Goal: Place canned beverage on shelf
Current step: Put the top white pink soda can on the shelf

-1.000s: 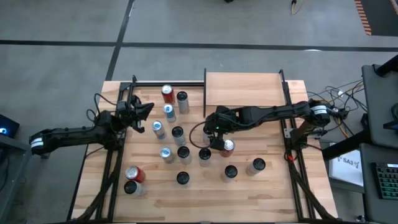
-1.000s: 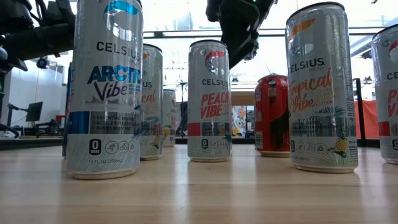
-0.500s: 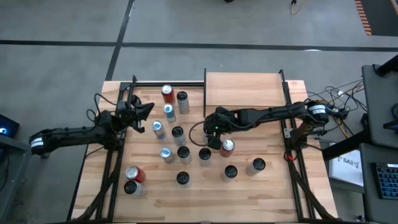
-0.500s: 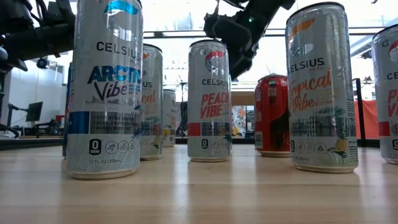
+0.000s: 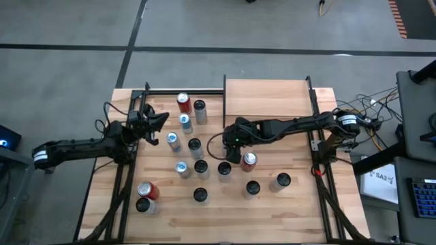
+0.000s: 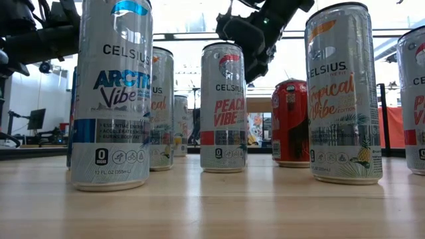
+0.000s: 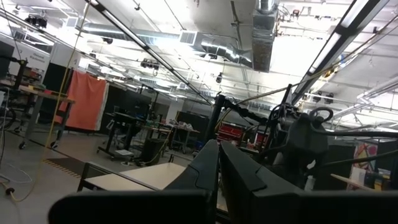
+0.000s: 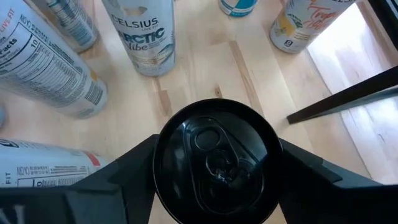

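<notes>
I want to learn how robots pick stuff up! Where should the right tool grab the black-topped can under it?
Grab the black-topped can by its round sides, just below the rim, coming straight down from above. It stands upright, and other cans stand nearby, so the top is the free way in. The right tool hangs over it, one finger on each side.
</notes>
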You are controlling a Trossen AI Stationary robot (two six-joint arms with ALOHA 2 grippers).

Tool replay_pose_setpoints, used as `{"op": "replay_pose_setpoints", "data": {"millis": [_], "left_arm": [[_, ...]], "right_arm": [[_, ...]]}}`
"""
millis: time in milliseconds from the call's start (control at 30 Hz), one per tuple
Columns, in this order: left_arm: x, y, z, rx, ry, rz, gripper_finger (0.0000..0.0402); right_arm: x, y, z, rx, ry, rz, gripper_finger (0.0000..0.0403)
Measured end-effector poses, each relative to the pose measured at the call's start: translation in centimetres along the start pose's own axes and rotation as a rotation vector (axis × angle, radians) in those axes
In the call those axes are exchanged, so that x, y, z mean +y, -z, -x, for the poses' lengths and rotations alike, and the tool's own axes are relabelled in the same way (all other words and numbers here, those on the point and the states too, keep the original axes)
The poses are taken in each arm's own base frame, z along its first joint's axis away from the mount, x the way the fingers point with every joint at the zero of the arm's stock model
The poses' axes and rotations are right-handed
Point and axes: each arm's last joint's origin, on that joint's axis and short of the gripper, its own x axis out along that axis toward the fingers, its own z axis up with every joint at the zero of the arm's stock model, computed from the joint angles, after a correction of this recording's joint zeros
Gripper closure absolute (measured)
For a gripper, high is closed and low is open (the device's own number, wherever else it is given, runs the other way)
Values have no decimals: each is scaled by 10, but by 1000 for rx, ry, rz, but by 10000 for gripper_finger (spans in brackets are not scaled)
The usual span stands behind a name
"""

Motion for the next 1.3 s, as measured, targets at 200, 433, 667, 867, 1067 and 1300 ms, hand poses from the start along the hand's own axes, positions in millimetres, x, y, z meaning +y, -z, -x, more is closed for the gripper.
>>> {"op": "replay_pose_setpoints", "data": {"millis": [200,433,667,867,1067,1300], "left_arm": [[0,0,0,0,0,3,402],[0,0,0,0,0,3,402],[0,0,0,0,0,3,402],[0,0,0,0,0,4,402],[0,0,0,0,0,4,402],[0,0,0,0,0,4,402]], "right_arm": [[0,-18,16,-34,1,-5,159],[-1,-44,45,-63,-4,0,159],[-6,-69,83,-104,-8,-2,159],[-15,-89,122,-151,3,5,159],[-44,-95,151,-121,105,-18,159],[-94,-88,157,-3,162,-63,159]]}}
